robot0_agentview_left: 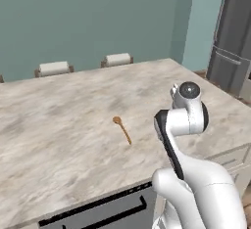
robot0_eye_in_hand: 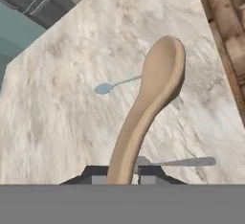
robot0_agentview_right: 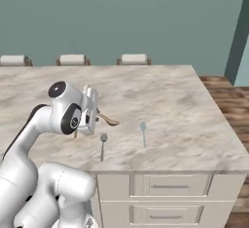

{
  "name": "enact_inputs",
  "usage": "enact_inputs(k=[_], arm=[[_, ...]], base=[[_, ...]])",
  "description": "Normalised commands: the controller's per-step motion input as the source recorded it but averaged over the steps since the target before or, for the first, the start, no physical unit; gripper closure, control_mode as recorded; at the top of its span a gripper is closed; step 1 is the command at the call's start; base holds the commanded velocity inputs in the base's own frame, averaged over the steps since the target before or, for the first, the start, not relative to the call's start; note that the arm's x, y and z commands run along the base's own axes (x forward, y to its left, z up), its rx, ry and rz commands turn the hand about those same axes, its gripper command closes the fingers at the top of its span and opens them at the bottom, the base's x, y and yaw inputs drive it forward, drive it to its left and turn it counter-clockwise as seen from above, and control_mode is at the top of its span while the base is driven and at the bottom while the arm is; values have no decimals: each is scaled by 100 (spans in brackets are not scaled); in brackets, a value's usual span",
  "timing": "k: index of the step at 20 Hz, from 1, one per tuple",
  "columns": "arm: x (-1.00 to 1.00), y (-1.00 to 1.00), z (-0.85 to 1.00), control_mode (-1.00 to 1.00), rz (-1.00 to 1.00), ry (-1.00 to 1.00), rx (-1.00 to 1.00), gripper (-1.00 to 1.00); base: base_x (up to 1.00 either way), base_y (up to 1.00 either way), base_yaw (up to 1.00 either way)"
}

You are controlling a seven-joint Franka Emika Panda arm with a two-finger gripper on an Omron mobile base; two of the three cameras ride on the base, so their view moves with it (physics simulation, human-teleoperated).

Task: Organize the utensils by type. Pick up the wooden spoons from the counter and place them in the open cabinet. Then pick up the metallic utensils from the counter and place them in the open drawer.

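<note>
My gripper point(robot0_agentview_right: 96, 116) hangs above the counter point(robot0_agentview_right: 170, 100), shut on the handle of a pale tan wooden spoon point(robot0_agentview_right: 109, 121). In the hand view that spoon point(robot0_eye_in_hand: 153, 98) rises from between the dark fingertips point(robot0_eye_in_hand: 95, 173), bowl upward. A second, orange-brown wooden spoon point(robot0_agentview_left: 122, 129) lies flat on the counter point(robot0_agentview_left: 59, 125), left of the arm. Two grey metal spoons point(robot0_agentview_right: 102, 145) point(robot0_agentview_right: 143, 133) rest near the counter's front edge below the hand; the hand view shows them as a bluish spoon point(robot0_eye_in_hand: 115, 85) and a grey spoon point(robot0_eye_in_hand: 184, 162). The open cabinet and open drawer are out of view.
Pale chair backs point(robot0_agentview_left: 54, 68) point(robot0_agentview_right: 133, 59) line the counter's far edge. A grey fridge point(robot0_agentview_left: 233, 37) stands at the right. Closed cream drawer fronts point(robot0_agentview_right: 165, 187) sit under the counter, a dark appliance front point(robot0_agentview_left: 98, 212) lower left, and wooden floor point(robot0_agentview_right: 228, 95) beyond the right end.
</note>
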Motion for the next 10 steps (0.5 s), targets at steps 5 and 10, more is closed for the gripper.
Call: enact_inputs(k=[5,10], arm=[[0,0,0,100,0,0,0,100],[0,0,0,100,0,0,0,100]], base=[[-20,-20,-48],[-13,-25,-53]])
